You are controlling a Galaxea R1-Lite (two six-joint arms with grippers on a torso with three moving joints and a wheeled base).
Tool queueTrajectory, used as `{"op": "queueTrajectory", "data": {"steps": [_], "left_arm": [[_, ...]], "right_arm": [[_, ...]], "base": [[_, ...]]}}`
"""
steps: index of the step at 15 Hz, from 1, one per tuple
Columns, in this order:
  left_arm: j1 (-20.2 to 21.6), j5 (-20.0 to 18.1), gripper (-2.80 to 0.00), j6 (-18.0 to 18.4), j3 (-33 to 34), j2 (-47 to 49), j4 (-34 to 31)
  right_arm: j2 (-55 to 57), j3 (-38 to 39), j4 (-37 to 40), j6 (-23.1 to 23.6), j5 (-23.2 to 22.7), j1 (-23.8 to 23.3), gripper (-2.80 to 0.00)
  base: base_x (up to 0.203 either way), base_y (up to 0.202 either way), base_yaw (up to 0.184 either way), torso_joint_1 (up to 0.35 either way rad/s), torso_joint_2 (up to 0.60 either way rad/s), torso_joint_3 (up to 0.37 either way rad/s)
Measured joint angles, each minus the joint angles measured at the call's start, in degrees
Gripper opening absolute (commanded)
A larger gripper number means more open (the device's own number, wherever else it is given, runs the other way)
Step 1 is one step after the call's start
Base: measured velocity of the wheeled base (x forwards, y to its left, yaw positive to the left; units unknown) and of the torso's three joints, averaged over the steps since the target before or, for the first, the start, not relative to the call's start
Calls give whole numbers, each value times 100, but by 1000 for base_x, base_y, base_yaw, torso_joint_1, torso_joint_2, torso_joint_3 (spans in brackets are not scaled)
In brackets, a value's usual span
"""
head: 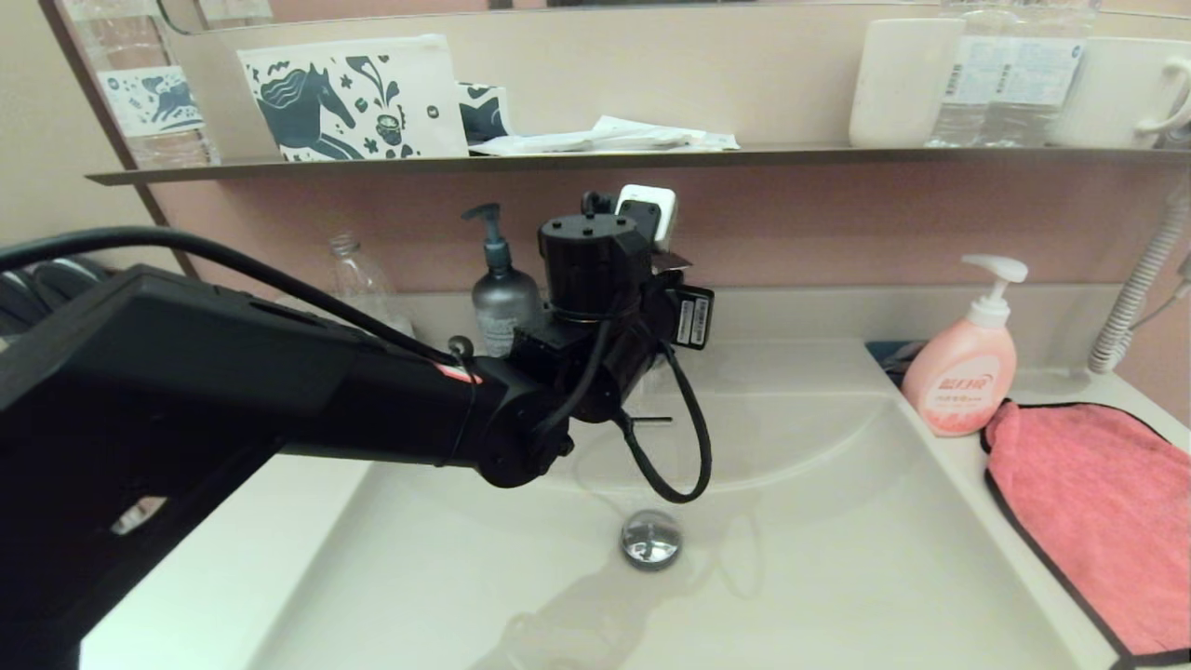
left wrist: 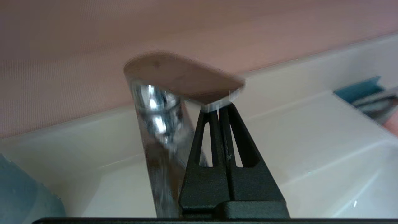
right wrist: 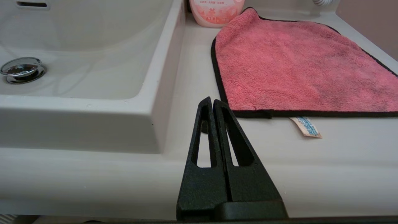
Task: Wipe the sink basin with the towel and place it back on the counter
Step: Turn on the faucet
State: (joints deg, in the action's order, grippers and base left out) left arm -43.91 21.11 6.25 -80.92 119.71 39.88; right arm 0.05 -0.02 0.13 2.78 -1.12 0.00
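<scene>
Towel (right wrist: 298, 62) is lying flat on the counter (right wrist: 342, 161) to the right of the basin (head: 819, 558), right next to the pink soap bottle (head: 963, 377), nothing holding it. Left gripper (left wrist: 221, 108) is up at the back of the basin with its jaws pressed together, tips right under the chrome tap handle (left wrist: 183, 77). Right gripper (right wrist: 212, 101) sits low over the counter's front edge, jaws together too, just short of the towel's near hem.

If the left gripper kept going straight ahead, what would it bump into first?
Probably the chrome faucet handle. The left gripper, fingers shut, has its tips just under the handle's flat end, seemingly touching already. Beyond that is only the pink wall.
</scene>
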Motion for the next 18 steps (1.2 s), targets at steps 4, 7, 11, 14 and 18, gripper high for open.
{"op": "queueTrajectory", "data": {"steps": [4,7,11,14,18], "left_arm": [[-5,11,-280,1,-266,16,-261],[-2,7,-280,5,-398,9,-261],[-7,21,-280,5,-464,-9,-251],[-13,24,-280,7,-492,-30,-243],[-27,29,-280,46,-424,-34,-248]], "right_arm": [[0,0,0,0,0,0,-280],[0,0,2,-2,0,0,-280],[0,0,2,0,0,0,-280],[0,0,2,0,0,0,-280],[0,1,2,0,1,0,-280]], "base": [[0,0,0,0,0,0],[0,0,0,0,0,0],[0,0,0,0,0,0],[0,0,0,0,0,0],[0,0,0,0,0,0]]}}
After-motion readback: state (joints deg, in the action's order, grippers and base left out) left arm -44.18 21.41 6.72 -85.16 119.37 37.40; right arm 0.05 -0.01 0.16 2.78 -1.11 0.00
